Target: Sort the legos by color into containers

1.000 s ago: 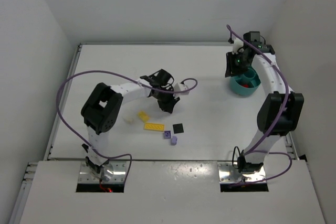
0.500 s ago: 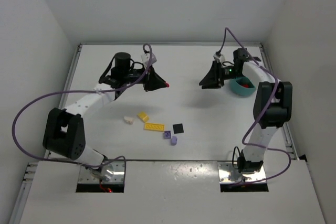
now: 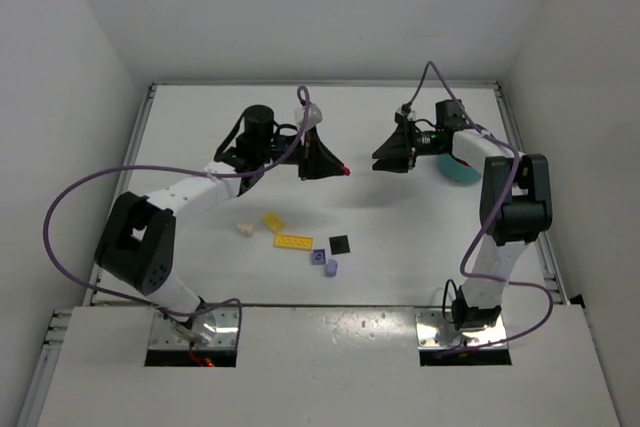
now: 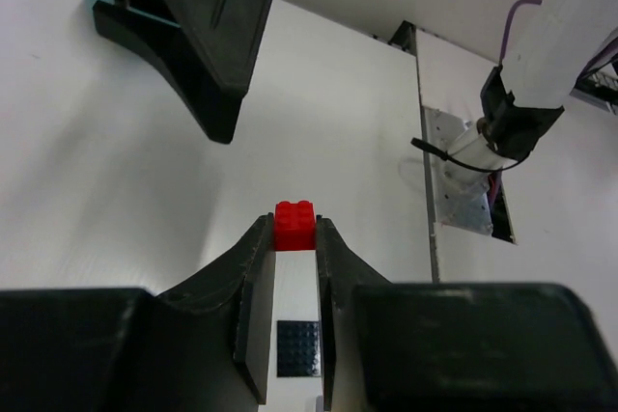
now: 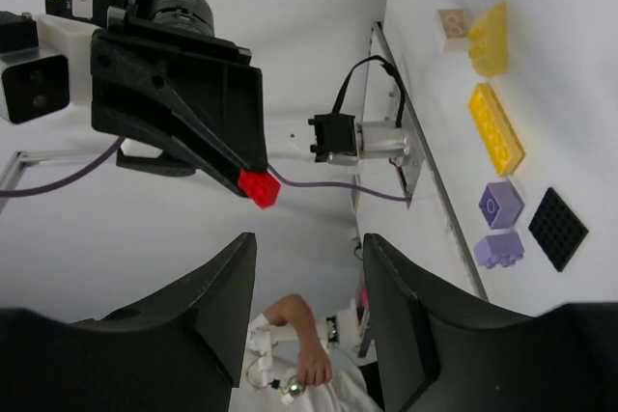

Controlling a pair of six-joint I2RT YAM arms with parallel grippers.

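Note:
My left gripper (image 3: 336, 167) is raised above the table and shut on a small red lego brick (image 3: 346, 169), which sits pinched at its fingertips in the left wrist view (image 4: 294, 225). My right gripper (image 3: 380, 160) is open and empty and faces the left gripper tip to tip, a short gap apart. In the right wrist view the red brick (image 5: 259, 187) hangs just beyond my open right fingers (image 5: 227, 296). The teal bowl (image 3: 460, 175) sits at the right, partly hidden behind the right arm.
Loose legos lie on the table in front of the arms: a cream brick (image 3: 243, 230), a yellow brick (image 3: 272, 220), a yellow plate (image 3: 293, 242), a black plate (image 3: 340, 244) and two lavender bricks (image 3: 318, 257) (image 3: 331, 268). White walls enclose the table.
My left gripper rose from the table with the red brick and swung right. My right gripper left the bowl and moved left, turning to face it.

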